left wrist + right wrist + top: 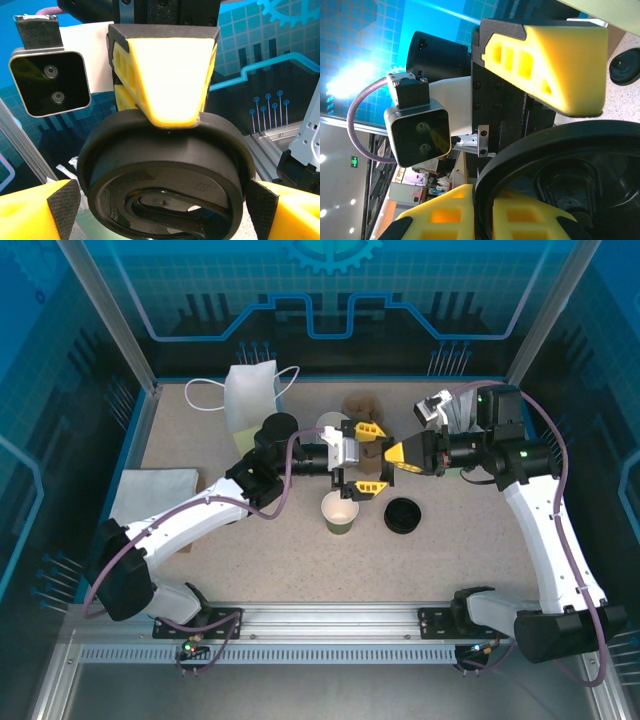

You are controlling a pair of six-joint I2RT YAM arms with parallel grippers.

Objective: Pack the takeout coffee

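HANDOVER OVER THE CUP: The small green paper cup with a white inside stands upright and uncovered on the speckled table, and both arms meet just beyond it. The right gripper is clamped on the edge of a round black plastic lid, holding it tilted in the air. The left gripper has its yellow fingers spread wide to either side of the lid's rim — whether the pads touch it cannot be told. A second black lid lies flat just right of the cup. To do this step well, the left fingers should probably close squarely across the rim and hold firm before the right lets go — then the lid can be brought level over the cup's mouth.
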